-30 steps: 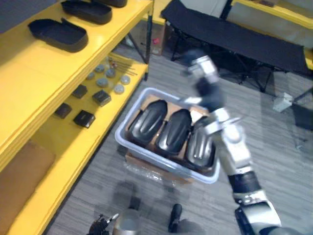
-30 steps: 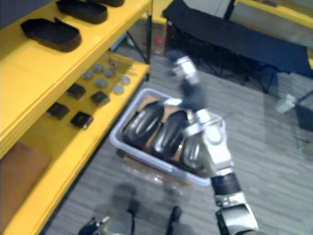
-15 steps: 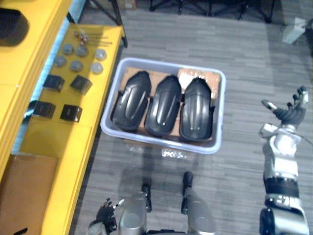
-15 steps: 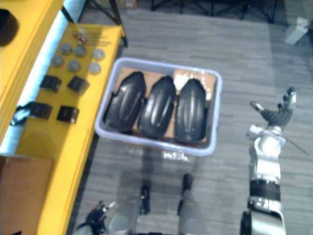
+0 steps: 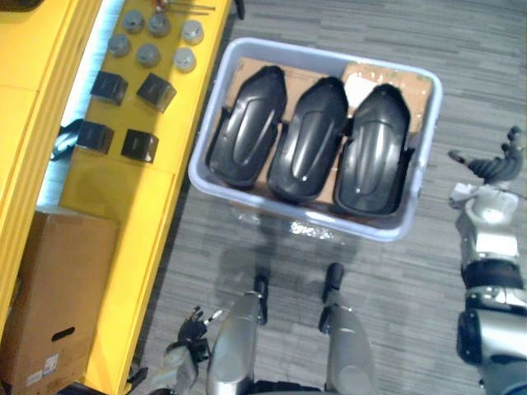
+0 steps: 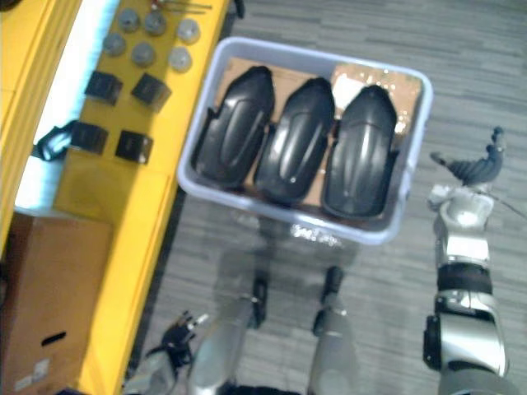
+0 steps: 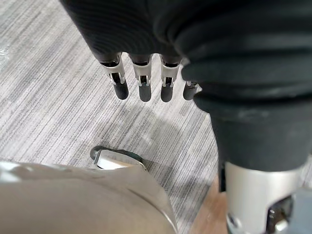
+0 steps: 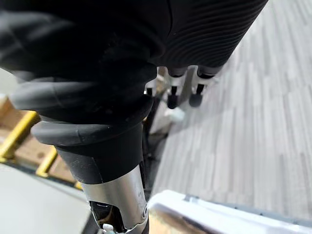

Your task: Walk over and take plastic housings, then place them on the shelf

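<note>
Three black plastic housings (image 5: 247,127) (image 5: 306,140) (image 5: 372,148) lie side by side in a pale grey bin (image 5: 329,224) on the floor in front of me. My right hand (image 5: 494,169) hovers to the right of the bin, apart from it, fingers spread and holding nothing. My left hand (image 5: 191,329) hangs low at my left side, far from the bin. In the left wrist view its fingers (image 7: 141,83) point straight down over the grey floor, holding nothing. A yellow shelf (image 5: 107,189) runs along the left of the bin.
Small black blocks (image 5: 123,115) and grey round discs (image 5: 148,37) sit on the low yellow shelf board. A cardboard box (image 5: 53,304) stands on that board nearer to me. Grey plank floor (image 5: 461,58) stretches to the right of the bin.
My right arm has swung from above the bin out to its right side. The camera has tilted down and moved closer, so the bin appears larger and the near upper shelf shows only along the left edge.
</note>
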Robot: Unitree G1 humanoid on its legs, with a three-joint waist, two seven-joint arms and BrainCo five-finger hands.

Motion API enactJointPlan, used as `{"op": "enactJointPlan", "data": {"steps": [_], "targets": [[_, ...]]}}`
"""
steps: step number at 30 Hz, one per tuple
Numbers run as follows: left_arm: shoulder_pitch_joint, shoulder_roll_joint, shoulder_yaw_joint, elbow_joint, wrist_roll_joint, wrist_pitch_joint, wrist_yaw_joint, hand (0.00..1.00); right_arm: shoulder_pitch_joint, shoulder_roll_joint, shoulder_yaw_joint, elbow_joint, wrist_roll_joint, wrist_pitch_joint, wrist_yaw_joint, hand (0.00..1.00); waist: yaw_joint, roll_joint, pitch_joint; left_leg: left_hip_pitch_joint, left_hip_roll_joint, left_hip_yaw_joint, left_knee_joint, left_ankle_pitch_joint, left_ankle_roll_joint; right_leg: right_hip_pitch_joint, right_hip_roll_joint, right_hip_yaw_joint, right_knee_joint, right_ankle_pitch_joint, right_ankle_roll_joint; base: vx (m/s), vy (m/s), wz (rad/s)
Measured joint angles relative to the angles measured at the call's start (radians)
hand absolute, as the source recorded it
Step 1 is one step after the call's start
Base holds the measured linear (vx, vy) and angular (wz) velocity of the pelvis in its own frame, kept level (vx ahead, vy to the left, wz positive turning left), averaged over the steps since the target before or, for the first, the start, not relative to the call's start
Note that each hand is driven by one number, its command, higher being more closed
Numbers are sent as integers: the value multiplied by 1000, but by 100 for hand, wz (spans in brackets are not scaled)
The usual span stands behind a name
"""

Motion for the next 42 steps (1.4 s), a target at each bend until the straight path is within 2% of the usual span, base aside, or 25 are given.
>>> {"op": "enactJointPlan", "data": {"steps": [2,6,10,16,20,24,35,38,42], "targets": [[-25,-4,0,0,0,-1,0,0,-3,-1,2,-6,-13,-30,4,0,0,0,1,-35,3,-1,24,-1,2,-36,-2,0,31,-9,-3,-81,25,2],[-42,-22,0,-1,-2,-13,0,0,2,0,39,-24,-41,-57,26,0,1,0,2,-47,7,2,39,-2,3,-56,-3,5,57,-14,-4,-43,9,-3],[-58,-46,-1,-4,-9,-20,-2,0,17,2,41,-60,-69,-126,2,0,0,0,2,-64,13,3,46,-2,2,-77,-2,7,72,-18,-9,0,0,0],[-58,-51,-1,-4,-14,-32,-2,0,34,34,43,-115,-70,-159,0,0,-1,0,2,-64,16,6,41,0,0,-84,-3,11,77,-18,-10,0,0,0],[-58,-51,-1,-4,-41,-33,-9,0,32,39,73,-135,-67,-159,24,0,1,0,2,-66,15,10,33,3,-3,-98,-5,16,90,-23,-11,0,0,0],[-58,-51,-1,-4,-47,-33,-10,0,32,57,82,-131,-56,-106,86,0,1,0,2,-65,16,8,26,8,-7,-99,-5,14,91,-24,-13,0,0,0],[-58,-55,-2,-19,-81,-31,-9,0,22,98,76,-105,14,45,87,0,3,0,1,-79,14,2,32,12,-12,-131,-17,5,146,-55,-18,2,-2,2],[-58,-67,-1,-28,-89,-33,-8,0,10,109,75,-74,30,99,120,0,3,0,1,-80,15,0,32,14,-14,-138,-20,1,164,-66,-20,11,-12,3],[-58,-72,-1,-47,-121,-33,-6,0,-10,110,74,-63,31,143,162,0,5,0,1,-82,13,0,37,14,-15,-154,-29,-3,198,-86,-24,7,-16,5]]}}
